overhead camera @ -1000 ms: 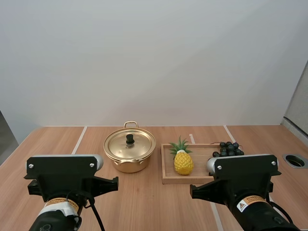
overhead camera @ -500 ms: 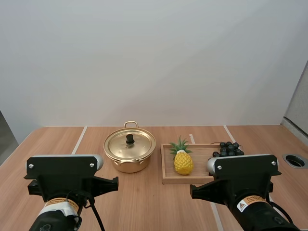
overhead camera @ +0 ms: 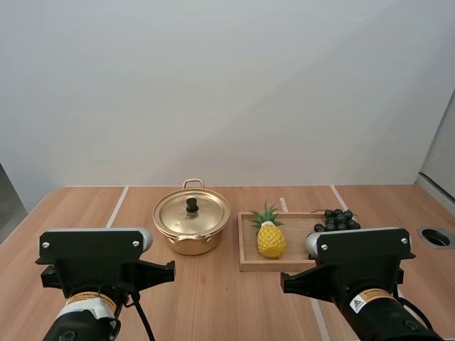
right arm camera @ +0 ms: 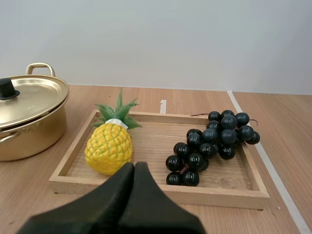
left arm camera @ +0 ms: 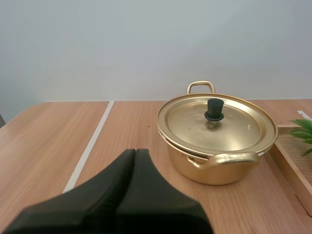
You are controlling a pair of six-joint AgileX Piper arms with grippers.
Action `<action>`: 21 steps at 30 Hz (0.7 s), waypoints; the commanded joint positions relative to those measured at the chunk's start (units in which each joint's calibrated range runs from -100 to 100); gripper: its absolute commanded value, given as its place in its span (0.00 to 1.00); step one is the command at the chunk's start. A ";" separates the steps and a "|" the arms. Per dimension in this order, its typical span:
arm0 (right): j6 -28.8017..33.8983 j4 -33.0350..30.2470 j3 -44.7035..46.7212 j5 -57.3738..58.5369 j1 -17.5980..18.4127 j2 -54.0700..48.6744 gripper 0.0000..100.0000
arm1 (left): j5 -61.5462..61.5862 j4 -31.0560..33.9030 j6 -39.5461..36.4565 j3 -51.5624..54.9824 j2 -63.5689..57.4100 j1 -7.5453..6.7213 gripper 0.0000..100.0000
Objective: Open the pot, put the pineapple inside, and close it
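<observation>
Pineapple [right arm camera: 109, 148] looks light, stiff — we favour a mid-body pinch, lid [left arm camera: 234, 127] by knob [left arm camera: 214, 109]. Left gripper [left arm camera: 135, 152], right gripper [right arm camera: 134, 165] clenched, empty.

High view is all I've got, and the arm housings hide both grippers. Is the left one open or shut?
Observer: Shut. The left gripper has its fingers together as one dark wedge, holding nothing, well short of the pot.
Operator: And the right?
Observer: The right gripper is shut on nothing too, pointed at the wooden tray between the pineapple and the grapes.
Operator: The housing covers part of the grapes. Are they in the tray?
Observer: Yes, the bunch lies in the tray, on the side away from the pot, with a gap to the pineapple.
</observation>
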 commanded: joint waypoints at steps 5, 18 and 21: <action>-0.05 0.21 0.00 -0.10 -0.19 -0.40 0.00 | -1.31 -0.96 -0.11 0.00 -0.25 0.19 0.00; -0.05 0.21 0.00 -0.10 -0.19 -0.40 0.00 | -1.31 -2.57 -0.33 0.00 -0.25 0.19 0.00; -0.05 0.21 0.00 -0.10 -0.19 -0.40 0.00 | -1.31 -2.30 -0.33 0.00 -0.25 0.19 0.00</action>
